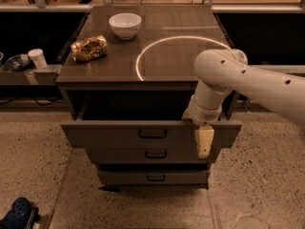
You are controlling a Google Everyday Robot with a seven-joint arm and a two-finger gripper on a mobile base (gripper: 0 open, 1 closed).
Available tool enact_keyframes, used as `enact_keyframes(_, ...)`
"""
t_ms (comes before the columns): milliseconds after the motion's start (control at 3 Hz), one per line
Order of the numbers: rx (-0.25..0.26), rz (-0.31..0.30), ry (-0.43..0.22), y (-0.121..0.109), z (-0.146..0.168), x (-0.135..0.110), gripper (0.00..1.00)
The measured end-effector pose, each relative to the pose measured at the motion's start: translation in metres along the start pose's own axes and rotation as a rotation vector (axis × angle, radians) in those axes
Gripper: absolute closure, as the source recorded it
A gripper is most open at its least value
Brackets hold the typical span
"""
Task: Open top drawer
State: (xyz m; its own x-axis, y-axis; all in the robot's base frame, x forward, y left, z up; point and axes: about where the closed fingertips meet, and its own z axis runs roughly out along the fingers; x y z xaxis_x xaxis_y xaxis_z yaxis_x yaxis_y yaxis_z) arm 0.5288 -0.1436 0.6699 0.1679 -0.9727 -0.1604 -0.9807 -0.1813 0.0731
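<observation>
At the far left, low on the speckled floor, you see a blue shoe [18,214]. Higher up, a white cup [36,57] stands on a side ledge beside the cabinet [190,27]. On the cabinet's glossy top you find a crumpled snack bag [88,48] near the left edge and a white bowl [125,25] behind it, the two apart. A bright ring of light [143,56] lies reflected across the middle of the top.

Below it, the top drawer [105,135] stands pulled out toward you. Its dark interior is exposed, and its wide front panel juts past the two narrower drawers underneath. Its small loop handle [152,133] sits at the centre of the panel with nothing on it.

To the right of that handle, the gripper [204,147] hangs pointing down in front of the panel's right part, its wrist over the drawer's upper edge. You cannot tell whether it is spread or pressed together, nor whether it touches the panel. The white arm [257,82] reaches in from the right edge.
</observation>
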Motion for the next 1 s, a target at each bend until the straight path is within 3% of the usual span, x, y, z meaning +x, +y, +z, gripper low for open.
enact_keyframes(333, -0.007, -0.006, -0.003, 0.001, 0.005, -0.002, 0.19)
enact_keyframes(1000, -0.049, -0.021, 0.029, 0.059, -0.002, -0.010, 0.18)
